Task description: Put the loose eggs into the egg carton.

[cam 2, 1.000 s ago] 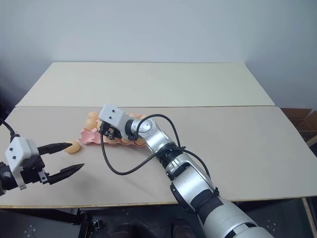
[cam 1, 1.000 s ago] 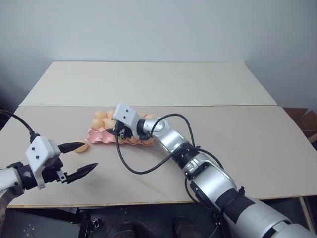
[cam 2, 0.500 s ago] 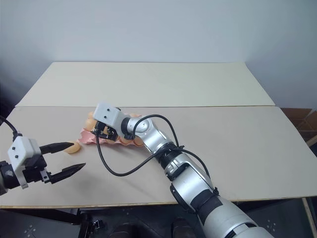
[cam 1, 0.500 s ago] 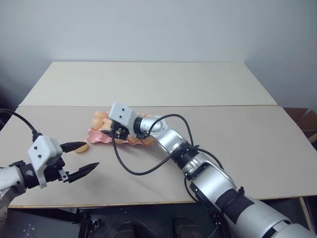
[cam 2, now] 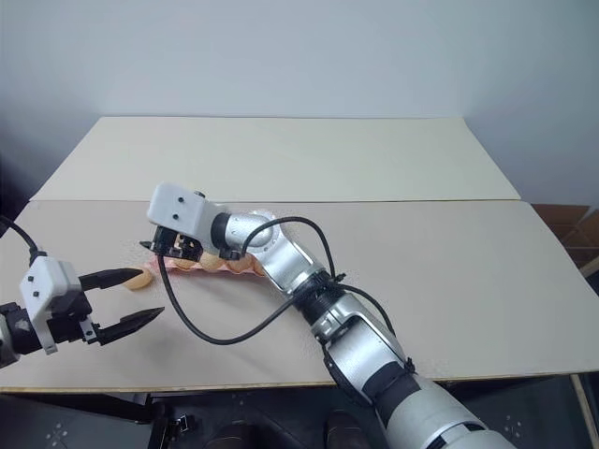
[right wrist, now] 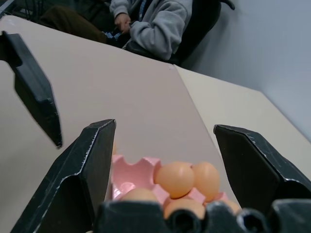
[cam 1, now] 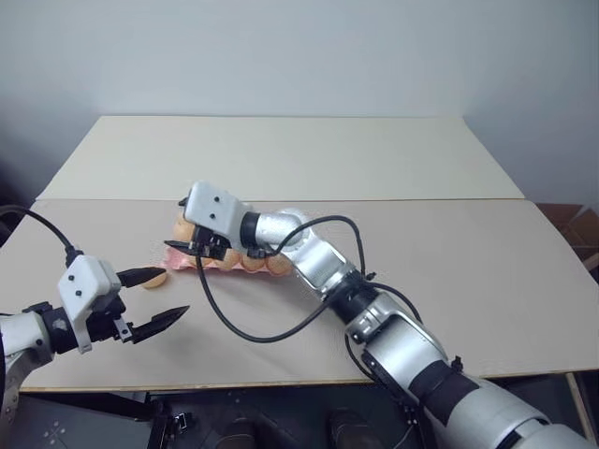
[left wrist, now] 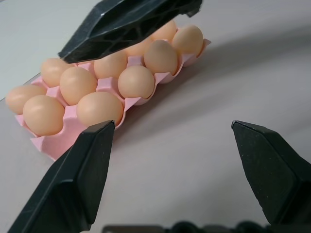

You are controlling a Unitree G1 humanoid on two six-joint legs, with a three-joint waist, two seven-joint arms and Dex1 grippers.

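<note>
On the tabletop (cam 1: 393, 243), one loose egg (cam 1: 153, 279) lies just left of the egg carton (cam 1: 187, 258), behind the upper finger of the left hand (cam 1: 156, 299), which is released and nearer; the right hand (cam 1: 198, 249), also released and empty, hangs over the carton.

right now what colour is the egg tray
Pink, a moulded egg tray with tan eggs in it; clearest in the left wrist view.

Smooth, faintly glossy eggs (left wrist: 137, 81) sit in a matt pink moulded-plastic egg carton (left wrist: 68, 127) on a matt, pale laminate-looking table (cam 1: 281, 159).
</note>
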